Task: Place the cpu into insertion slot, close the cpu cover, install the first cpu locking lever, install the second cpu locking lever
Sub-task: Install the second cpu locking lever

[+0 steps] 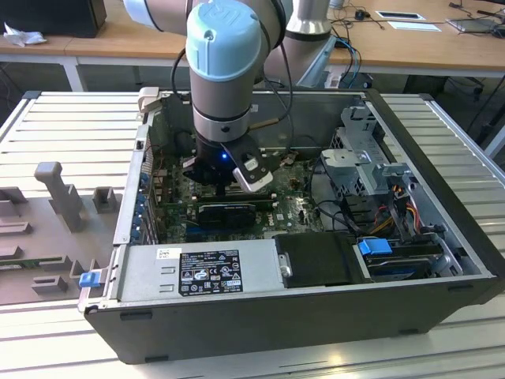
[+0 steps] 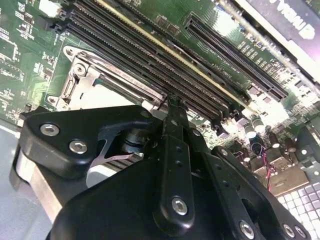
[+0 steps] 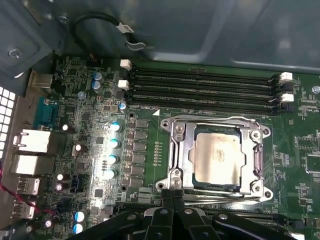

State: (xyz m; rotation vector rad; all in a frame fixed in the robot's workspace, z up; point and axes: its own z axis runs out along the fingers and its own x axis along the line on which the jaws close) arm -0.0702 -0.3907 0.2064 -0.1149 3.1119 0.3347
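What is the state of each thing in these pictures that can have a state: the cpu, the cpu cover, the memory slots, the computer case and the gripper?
cpu: seated in the socket, top showing.
cpu cover: lying flat over the socket, framing the cpu.
memory slots: empty, no modules in them.
computer case: lying on its side, side panel off, inside exposed.
gripper: shut, fingertips together at the socket's edge.

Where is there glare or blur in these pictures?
First wrist view: bright reflections streak the cpu top and the cpu cover. Second wrist view: the close gripper body is soft. Exterior view: daylight washes out the desks behind.
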